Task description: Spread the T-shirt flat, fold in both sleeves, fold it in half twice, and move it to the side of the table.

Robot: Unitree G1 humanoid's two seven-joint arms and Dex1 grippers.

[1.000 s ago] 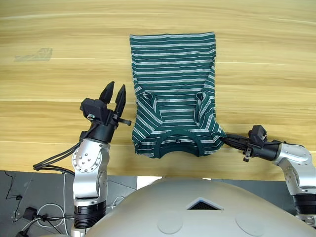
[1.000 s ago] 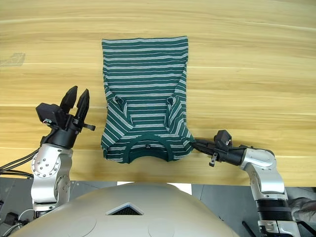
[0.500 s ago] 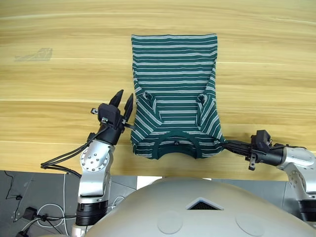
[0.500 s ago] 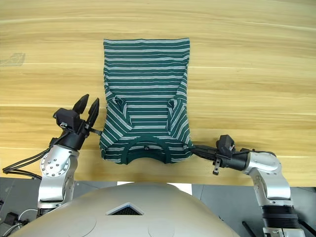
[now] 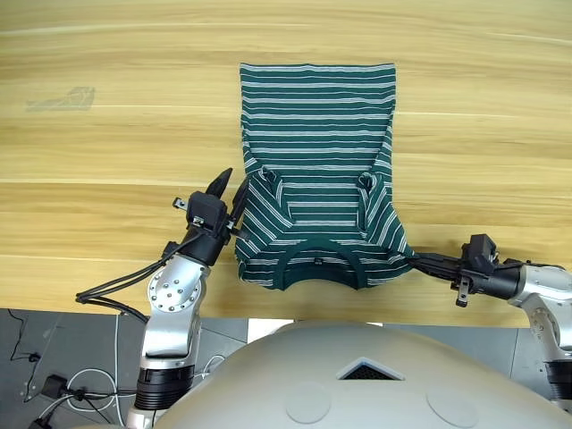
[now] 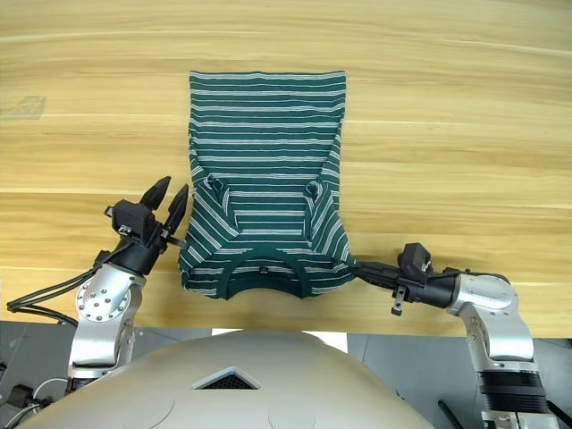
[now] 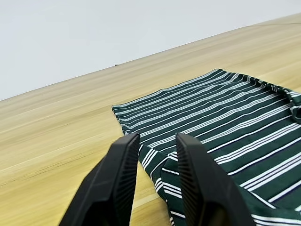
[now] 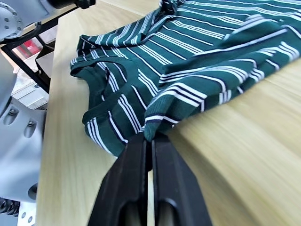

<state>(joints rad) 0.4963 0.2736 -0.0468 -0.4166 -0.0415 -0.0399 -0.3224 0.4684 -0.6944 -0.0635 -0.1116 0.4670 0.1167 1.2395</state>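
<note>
One striped T-shirt (image 5: 317, 170), dark green with thin white bands, lies on the wooden table (image 5: 107, 152) just in front of the robot. Its neckline (image 5: 317, 253) is close to the near edge and its straight hem (image 5: 318, 68) is farthest away. Both sleeves are folded inward over the chest, their cuffs (image 5: 266, 172) resting on the front panel, so the body forms a narrow upright rectangle that widens a little toward the shoulders. The cloth is mostly flat, with slight bunching along the robot's right side and at the near corners. The right gripper (image 5: 413, 259) lies low over the table's near edge with its two fingers pressed together on the shirt's near right shoulder corner; the right wrist view shows the fabric pinched at the fingertips (image 8: 143, 141). The left gripper (image 5: 234, 179) sits at the shirt's left edge beside the folded shoulder, with its fingers spread a moderate gap apart and nothing between them. In the left wrist view one finger (image 7: 123, 160) stands over the bare wood at the shirt's border and the other over the striped fabric; whether they touch the cloth cannot be told. A faint pale mark (image 5: 61, 98) shows on the wood well to the left. Cables (image 5: 107, 290) trail from the left arm, over the table's near edge and down toward the dark floor.
</note>
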